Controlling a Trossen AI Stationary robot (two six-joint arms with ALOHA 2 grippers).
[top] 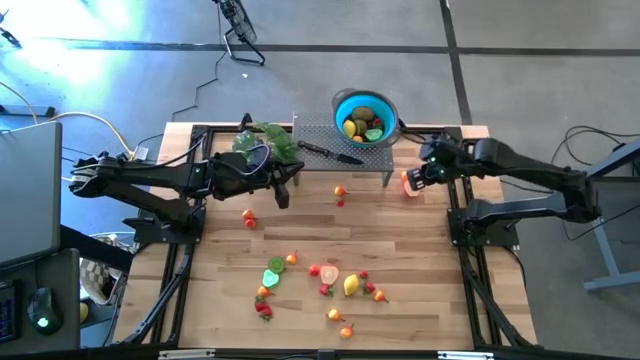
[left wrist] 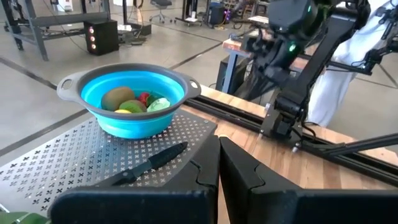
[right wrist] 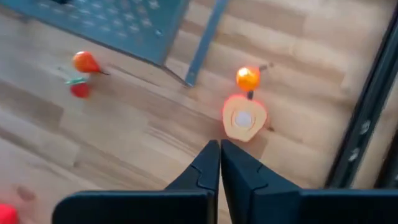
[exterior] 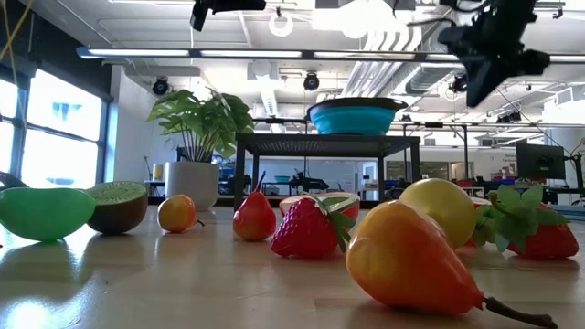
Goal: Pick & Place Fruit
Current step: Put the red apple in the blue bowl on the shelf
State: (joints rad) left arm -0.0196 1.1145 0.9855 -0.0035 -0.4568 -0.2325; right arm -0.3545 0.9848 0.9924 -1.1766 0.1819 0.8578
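Right gripper (right wrist: 219, 163), fingers pressed together and empty, hovers above the halved fruit (right wrist: 244, 119) near the surface's far right edge; next, spread and descend to grasp

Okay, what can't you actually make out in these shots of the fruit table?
- Blue bowl, low view: its contents are hidden by its own wall.
- Knife, left wrist view: one end sits behind the left gripper.
- Fruit scattered on the table, high view: several pieces are too small to name.

Both arms reach inward above the table, the left gripper (left wrist: 219, 163) and right gripper (right wrist: 220, 163) pinched closed, holding nothing.
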